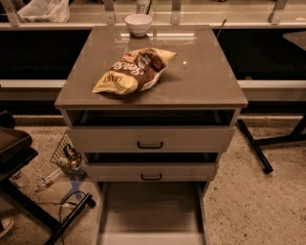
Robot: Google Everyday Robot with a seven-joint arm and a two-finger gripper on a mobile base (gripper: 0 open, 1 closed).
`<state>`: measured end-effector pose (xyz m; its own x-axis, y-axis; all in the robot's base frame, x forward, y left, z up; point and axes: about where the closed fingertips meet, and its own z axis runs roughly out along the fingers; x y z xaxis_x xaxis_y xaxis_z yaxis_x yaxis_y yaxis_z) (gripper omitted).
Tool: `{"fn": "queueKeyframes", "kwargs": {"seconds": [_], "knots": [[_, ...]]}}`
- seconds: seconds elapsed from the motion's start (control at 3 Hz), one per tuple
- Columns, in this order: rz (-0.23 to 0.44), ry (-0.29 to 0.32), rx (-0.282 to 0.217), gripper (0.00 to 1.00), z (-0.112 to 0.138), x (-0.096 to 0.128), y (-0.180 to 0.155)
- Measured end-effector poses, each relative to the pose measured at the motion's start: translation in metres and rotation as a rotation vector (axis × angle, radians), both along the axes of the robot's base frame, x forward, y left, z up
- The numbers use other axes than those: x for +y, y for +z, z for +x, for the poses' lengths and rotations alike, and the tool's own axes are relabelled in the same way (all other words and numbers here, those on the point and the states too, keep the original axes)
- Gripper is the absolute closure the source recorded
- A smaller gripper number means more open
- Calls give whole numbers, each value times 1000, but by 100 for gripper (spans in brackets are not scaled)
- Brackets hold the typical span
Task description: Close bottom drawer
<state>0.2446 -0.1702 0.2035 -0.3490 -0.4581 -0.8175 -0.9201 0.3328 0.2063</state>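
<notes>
Pulled-out bottom drawer (151, 210), smooth plain grey rectangular inside; gripper out of view, state unseen

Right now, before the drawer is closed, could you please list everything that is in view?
cabinet: one, grey-beige, centre
chip bag: one, yellow and brown, lying on the cabinet top
bowl: one, white, back edge of the cabinet top
top drawer: one, grey-beige, partly open
middle drawer: one, grey-beige, partly open, below the top drawer
bottom drawer: one, grey inside, pulled out farthest, lowest
plastic bag: one, white, top left
wire basket: one, dark, on the floor, left of the cabinet
gripper: not in view
</notes>
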Motion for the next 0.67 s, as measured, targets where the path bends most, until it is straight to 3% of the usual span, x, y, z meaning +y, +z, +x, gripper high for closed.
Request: {"fn": "queueKeyframes", "kwargs": {"seconds": [0.33,0.67], "knots": [[40,-8,-20,100,20,12,-25],[79,-3,-60,100,66,35,-43]]}}
